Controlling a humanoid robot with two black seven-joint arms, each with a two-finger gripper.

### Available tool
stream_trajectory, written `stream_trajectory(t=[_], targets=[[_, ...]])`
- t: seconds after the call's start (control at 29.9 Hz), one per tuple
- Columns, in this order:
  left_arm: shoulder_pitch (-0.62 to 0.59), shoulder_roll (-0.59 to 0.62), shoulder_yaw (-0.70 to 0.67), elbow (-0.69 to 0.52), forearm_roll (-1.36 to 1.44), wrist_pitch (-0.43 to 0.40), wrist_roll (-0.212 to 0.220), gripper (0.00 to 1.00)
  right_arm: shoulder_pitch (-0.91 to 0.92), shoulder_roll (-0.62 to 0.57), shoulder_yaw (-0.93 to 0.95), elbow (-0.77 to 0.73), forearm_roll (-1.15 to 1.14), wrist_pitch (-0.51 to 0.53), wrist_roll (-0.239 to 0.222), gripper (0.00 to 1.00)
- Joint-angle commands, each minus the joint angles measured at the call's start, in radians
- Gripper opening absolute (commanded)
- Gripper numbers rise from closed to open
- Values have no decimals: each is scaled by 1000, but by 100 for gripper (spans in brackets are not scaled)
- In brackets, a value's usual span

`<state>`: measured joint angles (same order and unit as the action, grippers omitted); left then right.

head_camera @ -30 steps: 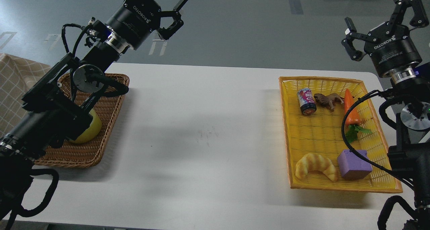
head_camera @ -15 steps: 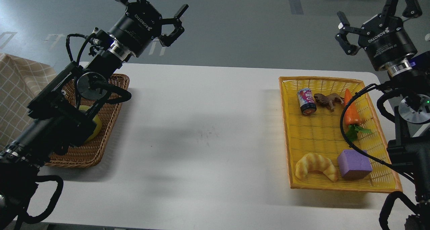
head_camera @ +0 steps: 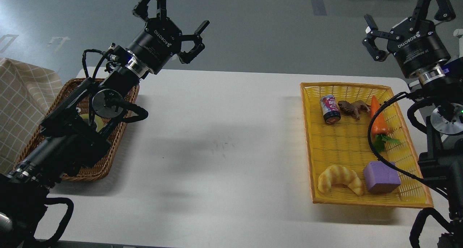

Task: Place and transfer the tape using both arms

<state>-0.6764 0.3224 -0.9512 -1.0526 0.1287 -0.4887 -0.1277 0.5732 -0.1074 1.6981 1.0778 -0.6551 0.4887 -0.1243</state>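
The tape (head_camera: 88,119) lies in the brown wicker basket (head_camera: 116,143) at the table's left; only a sliver of its yellow side shows behind my left arm. My left gripper (head_camera: 177,19) is open and empty, raised high above the table's far edge, up and to the right of the basket. My right gripper (head_camera: 403,17) is open and empty, raised above the far right corner of the table, behind the yellow basket (head_camera: 308,143).
The yellow basket holds a small can (head_camera: 330,109), a brown toy animal (head_camera: 352,107), a toy carrot (head_camera: 377,116), a croissant toy (head_camera: 340,179) and a purple block (head_camera: 381,177). A checked cloth (head_camera: 21,103) lies at the far left. The white table (head_camera: 217,143) spans between the baskets.
My left arm has come down a little, hiding more of the tape. My right gripper rose a little, then held still. Both stayed open.
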Motion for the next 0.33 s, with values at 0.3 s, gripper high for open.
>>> stream_trajectory(t=[0.3], targets=[[8,-11,-12,-1,0,0,-1,98,5,5,3,5,3,0,3,100]])
